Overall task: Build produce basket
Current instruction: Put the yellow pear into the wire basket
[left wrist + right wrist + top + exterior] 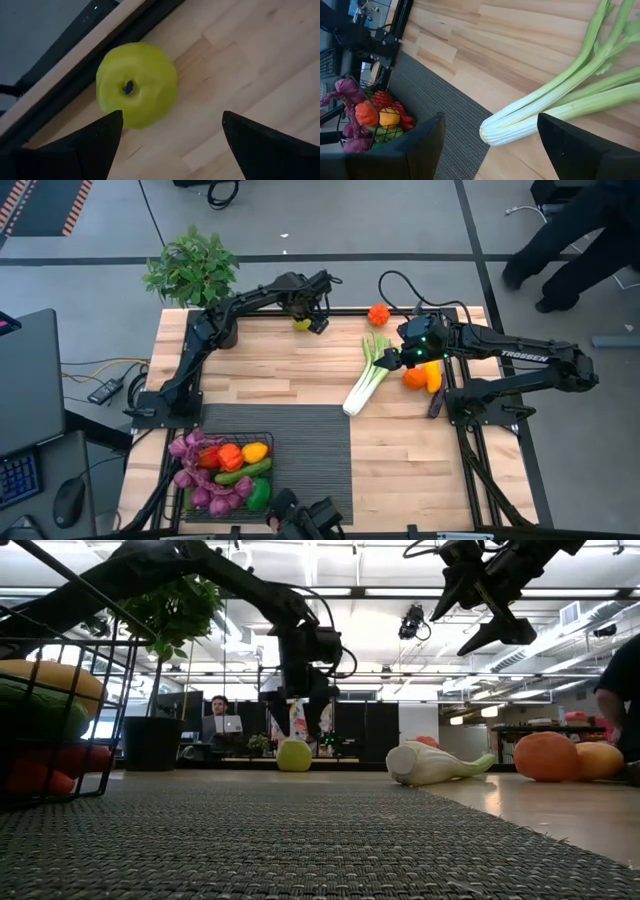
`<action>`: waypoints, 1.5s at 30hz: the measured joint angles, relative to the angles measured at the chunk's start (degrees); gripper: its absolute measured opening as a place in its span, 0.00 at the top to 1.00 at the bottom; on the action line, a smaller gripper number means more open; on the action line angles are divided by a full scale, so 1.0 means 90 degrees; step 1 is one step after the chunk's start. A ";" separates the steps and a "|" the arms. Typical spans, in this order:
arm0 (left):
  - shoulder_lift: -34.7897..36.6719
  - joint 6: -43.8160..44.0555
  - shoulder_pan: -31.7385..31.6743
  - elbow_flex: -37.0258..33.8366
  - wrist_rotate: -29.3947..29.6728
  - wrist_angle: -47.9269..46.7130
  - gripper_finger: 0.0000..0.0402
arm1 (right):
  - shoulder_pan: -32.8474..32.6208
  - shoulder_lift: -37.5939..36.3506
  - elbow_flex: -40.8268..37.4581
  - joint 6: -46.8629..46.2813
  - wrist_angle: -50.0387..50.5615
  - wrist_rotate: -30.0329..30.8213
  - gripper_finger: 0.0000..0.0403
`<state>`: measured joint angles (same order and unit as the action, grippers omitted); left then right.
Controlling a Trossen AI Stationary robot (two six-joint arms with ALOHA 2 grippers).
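1. From above, I take the basket (228, 476) as my landmark: it sits on the ribbed mat (300, 460), filled with red onions, a red pepper (229, 456), a lemon (254, 451) and a cucumber (243, 472). My left gripper (313, 320) is over a green apple (302, 323), far across the table (290, 370) from the basket. My right gripper (400, 358) hovers by the celery (366, 376), well apart from the basket
2. At table height, the left gripper (304, 726) hangs spread just above the apple (294, 755)
3. Left wrist: fingers (92, 145) wide, apple (136, 83) between, untouched
4. Right wrist: fingers (415, 150) wide above the celery (555, 100), holding nothing
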<state>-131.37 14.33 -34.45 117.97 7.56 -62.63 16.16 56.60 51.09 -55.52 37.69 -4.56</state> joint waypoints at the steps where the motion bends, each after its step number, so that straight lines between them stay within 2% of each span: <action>1: 0.0000 -0.0126 -0.0007 0.0000 -0.0033 0.0009 0.14 | 0.0000 0.0000 0.0000 -0.0010 0.0000 -0.0002 0.21; 7: 0.0000 -0.1195 -0.0044 0.0000 -0.0154 -0.0278 0.14 | 0.0000 0.0000 0.0000 -0.0028 0.0005 -0.0002 0.21; 11: 0.0002 -0.1621 -0.0082 -0.0050 0.0307 -0.0358 0.14 | 0.0000 0.0000 0.0000 -0.0023 0.0010 -0.0003 0.21; 19: 0.0002 -0.1968 -0.0180 -0.0145 0.0176 -0.0243 0.14 | 0.0000 0.0000 0.0000 -0.0001 0.0018 0.0012 0.21; 37: -0.0063 -0.2615 -0.0141 -0.0148 0.0327 -0.0059 0.14 | 0.0000 0.0002 0.0000 -0.0023 0.0022 0.0036 0.21; 45: -0.0078 -0.3029 -0.0193 -0.0148 0.0363 0.0204 0.22 | 0.0000 0.0002 0.0000 -0.0146 0.0022 0.0000 0.21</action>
<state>-132.07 -12.92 -36.19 116.64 10.83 -60.79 16.16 56.62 51.09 -56.83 37.89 -4.56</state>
